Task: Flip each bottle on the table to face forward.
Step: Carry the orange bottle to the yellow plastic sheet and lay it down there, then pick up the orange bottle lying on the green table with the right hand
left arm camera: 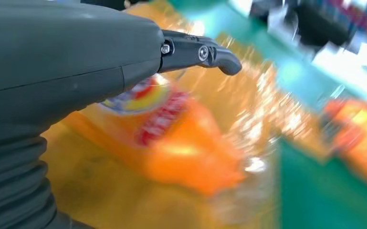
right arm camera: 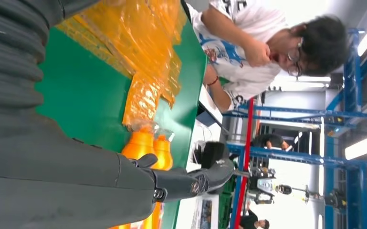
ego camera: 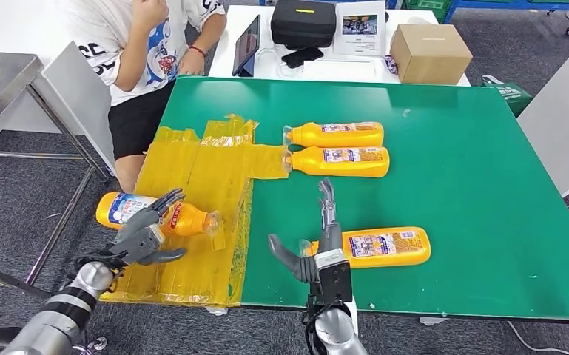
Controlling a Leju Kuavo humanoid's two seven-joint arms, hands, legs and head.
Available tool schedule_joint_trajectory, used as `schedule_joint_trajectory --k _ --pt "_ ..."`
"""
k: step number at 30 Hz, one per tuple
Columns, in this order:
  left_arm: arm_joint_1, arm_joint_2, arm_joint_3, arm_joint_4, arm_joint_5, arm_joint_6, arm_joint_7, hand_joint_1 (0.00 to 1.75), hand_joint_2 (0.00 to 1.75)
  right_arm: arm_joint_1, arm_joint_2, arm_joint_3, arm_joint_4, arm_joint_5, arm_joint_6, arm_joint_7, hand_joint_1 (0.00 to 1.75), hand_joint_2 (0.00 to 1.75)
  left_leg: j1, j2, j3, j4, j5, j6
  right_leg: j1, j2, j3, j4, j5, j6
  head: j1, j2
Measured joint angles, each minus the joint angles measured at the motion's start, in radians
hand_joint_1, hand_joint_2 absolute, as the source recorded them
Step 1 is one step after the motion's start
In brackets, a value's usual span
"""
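Four bottles laid flat, near-left bottle (ego camera: 144,212) under open left hand (ego camera: 146,235), right hand (ego camera: 321,248) spread, fingers released, beside near-right bottle (ego camera: 385,246).

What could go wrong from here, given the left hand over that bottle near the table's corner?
1. The bottle under the left hand lies on yellow film at the table's left edge; a slip while turning it could roll it off.
2. That film is wrinkled and may snag or shift.
3. The right hand is open right beside the near bottle and could nudge it.
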Motion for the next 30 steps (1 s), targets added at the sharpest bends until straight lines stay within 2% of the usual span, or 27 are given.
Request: schedule_joint_trajectory --k 6,12,16,20,23,27,30 --pt "0.06 -0.13 0.126 -0.162 0.111 0.147 -0.018 0.0 0.0 -0.003 0.007 0.006 0.014 0.037 -0.002 0.03 0.0 1.75 -0.001 0.001 -0.004 0.0 0.0 0.0 -0.001 0.001 -0.004 0.0 0.001 0.001 0.0 0.0" --pt "0.081 -0.194 0.196 -0.247 0.146 0.188 -0.037 0.0 0.0 -0.007 0.006 0.014 0.023 0.056 -0.003 0.042 0.0 1.75 0.0 0.001 -0.005 0.0 0.0 0.0 0.0 0.001 -0.005 0.0 0.001 0.001 0.0 0.0" --pt "0.086 -0.244 0.25 -0.312 0.241 0.298 -0.095 0.0 1.75 -0.013 0.001 0.029 0.035 0.117 -0.006 0.078 0.0 1.75 0.001 0.001 -0.007 0.0 0.0 0.0 0.001 0.001 -0.007 0.0 0.001 0.001 0.0 0.0" --pt "0.09 -0.286 0.288 -0.385 0.341 0.347 -0.109 0.0 1.75 -0.023 -0.02 0.047 0.051 0.222 -0.004 0.144 0.0 1.75 0.001 0.001 -0.008 0.0 0.0 0.0 0.001 0.0 -0.007 0.0 0.001 0.001 0.0 0.0" --pt "0.109 -0.299 0.297 -0.431 0.382 0.342 -0.106 0.0 1.75 -0.037 -0.074 0.048 0.045 0.326 0.047 0.245 0.0 1.75 -0.001 0.001 -0.008 0.0 0.0 0.0 0.0 0.0 -0.007 0.0 0.001 0.001 0.0 0.0" --pt "0.171 -0.312 0.311 -0.451 0.399 0.289 -0.065 0.0 1.75 -0.037 -0.206 0.035 -0.021 0.464 0.191 0.425 0.0 1.75 -0.003 0.0 -0.008 0.001 -0.001 0.001 -0.003 0.0 -0.007 -0.002 0.001 0.001 -0.001 0.0" --pt "0.234 -0.329 0.312 -0.447 0.403 0.246 -0.043 0.0 1.75 -0.02 -0.313 0.008 -0.085 0.509 0.275 0.487 0.0 1.75 -0.003 0.0 -0.009 0.001 -0.001 0.002 -0.003 0.0 -0.007 -0.003 0.001 0.001 0.0 0.0"
